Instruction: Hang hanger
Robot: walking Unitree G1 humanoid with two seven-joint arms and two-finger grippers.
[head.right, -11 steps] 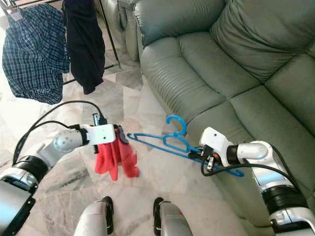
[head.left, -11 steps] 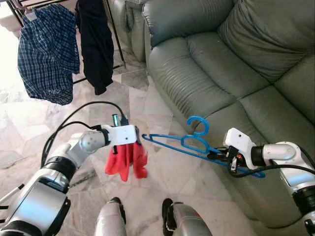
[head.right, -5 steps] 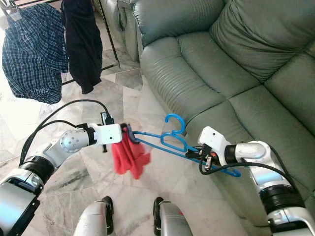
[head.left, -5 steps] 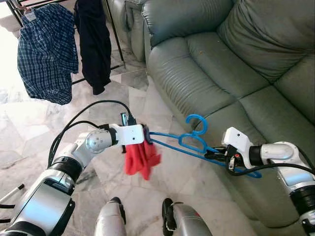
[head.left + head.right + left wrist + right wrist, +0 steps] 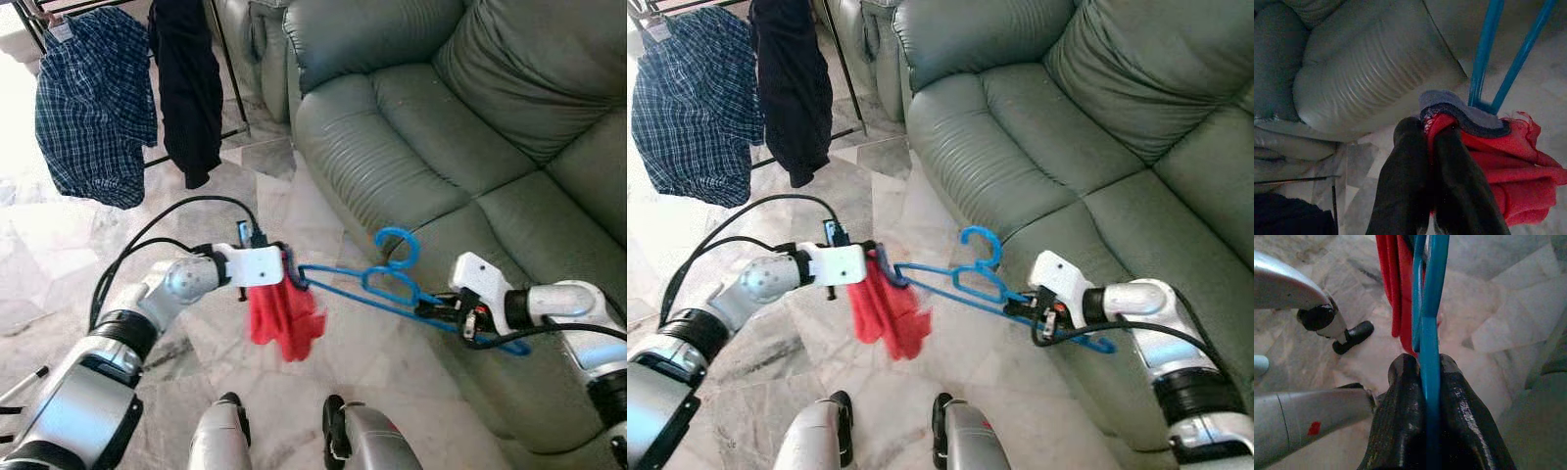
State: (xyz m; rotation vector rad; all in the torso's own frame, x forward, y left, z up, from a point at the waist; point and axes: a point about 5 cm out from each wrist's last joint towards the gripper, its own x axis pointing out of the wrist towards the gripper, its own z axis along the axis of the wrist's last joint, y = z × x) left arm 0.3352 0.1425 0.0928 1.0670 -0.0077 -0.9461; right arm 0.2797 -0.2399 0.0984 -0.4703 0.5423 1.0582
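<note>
Gripping the blue hanger — right hand clamps its end.

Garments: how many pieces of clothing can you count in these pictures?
3: a plaid shirt and a black garment hanging on the rack, and a red garment in the left pincer. More may hang out of frame.

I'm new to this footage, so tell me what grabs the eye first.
A blue hanger stretches between the two grippers above the marble floor, in front of the sofa. The right gripper is shut on one end; at the other end the left gripper pinches a red cloth that dangles there. A plaid shirt hangs on a rack at far left.
</note>
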